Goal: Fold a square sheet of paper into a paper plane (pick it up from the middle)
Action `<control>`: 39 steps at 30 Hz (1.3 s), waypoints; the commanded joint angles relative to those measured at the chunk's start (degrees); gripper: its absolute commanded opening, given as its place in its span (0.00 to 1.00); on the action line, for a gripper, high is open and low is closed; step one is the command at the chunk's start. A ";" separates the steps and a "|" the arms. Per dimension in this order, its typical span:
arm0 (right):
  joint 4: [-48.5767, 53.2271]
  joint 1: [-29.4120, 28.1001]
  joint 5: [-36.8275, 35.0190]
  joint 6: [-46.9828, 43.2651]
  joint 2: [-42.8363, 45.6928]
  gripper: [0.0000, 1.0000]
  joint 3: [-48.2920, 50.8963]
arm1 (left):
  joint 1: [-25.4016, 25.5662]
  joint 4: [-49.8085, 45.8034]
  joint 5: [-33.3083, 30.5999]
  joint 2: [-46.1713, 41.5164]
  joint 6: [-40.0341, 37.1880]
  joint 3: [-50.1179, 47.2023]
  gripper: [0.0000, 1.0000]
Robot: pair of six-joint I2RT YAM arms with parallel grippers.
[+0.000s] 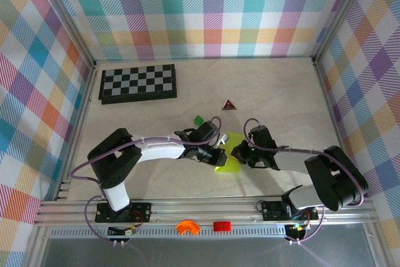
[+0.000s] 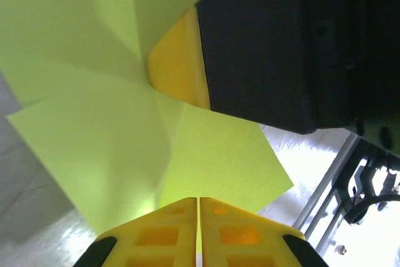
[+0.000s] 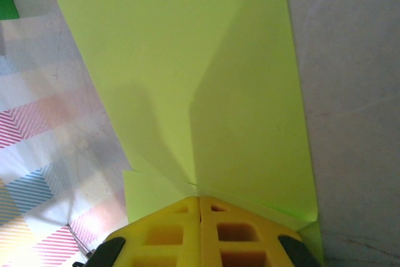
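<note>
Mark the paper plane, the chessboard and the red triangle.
paper plane (image 1: 229, 162), top view, on its near flap between the arms.
chessboard (image 1: 139, 83), top view, on the board's centre.
red triangle (image 1: 229, 105), top view, on its middle.

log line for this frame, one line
phase: folding | left gripper: shut on paper plane | right gripper: shut on paper plane | paper plane: partly folded, creased, held between both

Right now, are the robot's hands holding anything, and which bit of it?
Yes, the paper plane. The left gripper and the right gripper each pinch one edge of it, from opposite sides.
</note>
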State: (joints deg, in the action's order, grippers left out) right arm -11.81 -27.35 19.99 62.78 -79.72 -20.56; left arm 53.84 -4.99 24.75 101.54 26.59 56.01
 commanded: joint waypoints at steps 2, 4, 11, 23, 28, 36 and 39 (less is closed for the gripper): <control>8.05 0.06 -4.25 -0.65 -2.19 0.02 1.75 | -0.32 1.75 5.17 2.58 0.88 0.67 0.10; 8.03 0.11 -4.26 -0.68 -2.19 0.02 1.75 | -0.41 1.67 4.68 3.23 0.68 0.41 0.10; 8.39 0.11 -4.26 -0.99 -2.19 0.02 1.75 | -0.92 1.44 3.55 4.15 0.11 -0.94 0.12; 9.18 0.13 -4.40 -1.66 -2.63 0.02 1.57 | -1.02 -0.02 2.41 2.97 -1.01 -3.72 0.13; 9.50 0.20 -4.66 -1.61 -2.54 0.02 1.66 | -1.02 -0.76 2.58 0.78 -1.11 -6.67 0.13; 10.06 0.37 -4.52 -2.19 -3.06 0.02 1.14 | -1.02 -6.50 0.81 -2.49 -3.90 -9.10 0.13; 10.15 0.38 -4.52 -2.22 -3.07 0.02 0.98 | -1.02 -7.22 0.88 -3.70 -4.18 -10.33 0.13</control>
State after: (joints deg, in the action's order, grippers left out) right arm -10.92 -27.35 20.25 61.89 -80.12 -21.12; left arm 53.41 -5.04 26.35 99.37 24.14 47.77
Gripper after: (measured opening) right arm 0.064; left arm 0.133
